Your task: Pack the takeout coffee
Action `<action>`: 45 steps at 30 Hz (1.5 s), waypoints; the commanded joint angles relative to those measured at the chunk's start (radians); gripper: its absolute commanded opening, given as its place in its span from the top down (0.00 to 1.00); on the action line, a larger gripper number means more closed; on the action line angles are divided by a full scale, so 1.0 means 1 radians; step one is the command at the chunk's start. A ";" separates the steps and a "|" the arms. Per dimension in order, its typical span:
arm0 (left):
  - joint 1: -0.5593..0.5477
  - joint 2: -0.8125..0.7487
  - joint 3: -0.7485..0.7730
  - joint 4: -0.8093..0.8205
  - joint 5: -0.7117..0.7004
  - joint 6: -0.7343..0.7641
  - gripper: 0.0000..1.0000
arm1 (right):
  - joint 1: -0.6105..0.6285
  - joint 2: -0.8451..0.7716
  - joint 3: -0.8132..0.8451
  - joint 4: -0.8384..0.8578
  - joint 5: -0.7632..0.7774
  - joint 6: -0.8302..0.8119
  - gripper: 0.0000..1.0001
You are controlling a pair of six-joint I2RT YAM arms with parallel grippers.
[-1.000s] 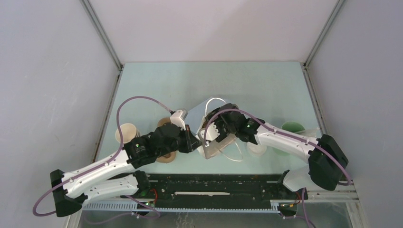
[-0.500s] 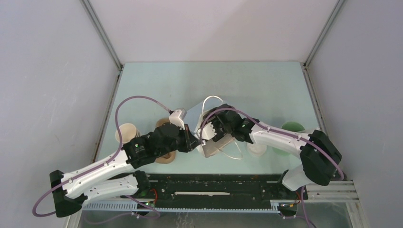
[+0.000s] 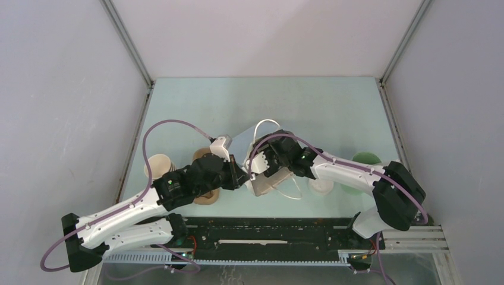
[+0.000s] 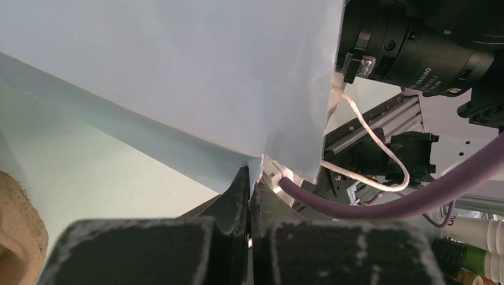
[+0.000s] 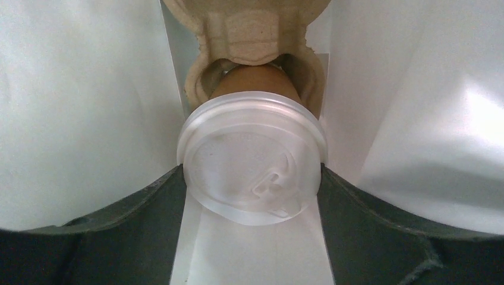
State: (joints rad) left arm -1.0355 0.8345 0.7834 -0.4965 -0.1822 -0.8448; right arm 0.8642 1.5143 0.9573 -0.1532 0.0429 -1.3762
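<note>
Right arm's elbow has swung in leftward since a second ago, its wrist staying at the bag; the left arm has barely shifted

From above, the right fingers (image 3: 270, 169) reach into the mouth of the bag (image 3: 246, 139), which stands tilted on the desk (image 3: 309, 107), and the left fingers (image 3: 242, 178) meet its near edge. The cup is hidden here. A stack of cups (image 3: 158, 166) sits well off to the left and a green cup (image 3: 365, 159) off to the right. Plain walls close the desk on three sides

Left wrist: the fingers are pinched shut on the bag's upper edge, with the string handle (image 4: 368, 133) hanging loose beside it

Right wrist: the lidded cup (image 5: 252, 157) is held between fingers spread wide against its lid. Its brown base sits in a pocket of the carrier (image 5: 252, 27), deep inside the bag

The step looks like seating the cup. Keep the left pinch firm so the mouth stays wide, and move the cup along its own axis with the lid level. Let go only once it rests fully in the pocket, then draw straight back so the fingers do not drag the paper walls
</note>
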 commanded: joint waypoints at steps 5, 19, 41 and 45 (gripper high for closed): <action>-0.015 -0.003 0.025 -0.004 0.075 0.007 1.00 | -0.006 -0.109 0.034 -0.103 -0.029 0.129 0.00; -0.015 -0.004 0.030 -0.005 0.075 0.006 1.00 | 0.010 -0.168 0.033 -0.163 0.026 0.202 0.00; 0.032 -0.035 0.074 -0.018 0.052 -0.047 1.00 | 0.084 -0.346 0.034 -0.271 0.157 0.454 0.00; 0.081 -0.044 0.092 -0.017 0.084 -0.068 1.00 | 0.130 -0.407 0.034 -0.321 0.185 0.495 0.00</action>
State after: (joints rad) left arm -0.9951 0.8135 0.7952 -0.5156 -0.1226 -0.8776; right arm 0.9569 1.1755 0.9573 -0.4313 0.1783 -0.9627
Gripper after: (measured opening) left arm 0.006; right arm 0.993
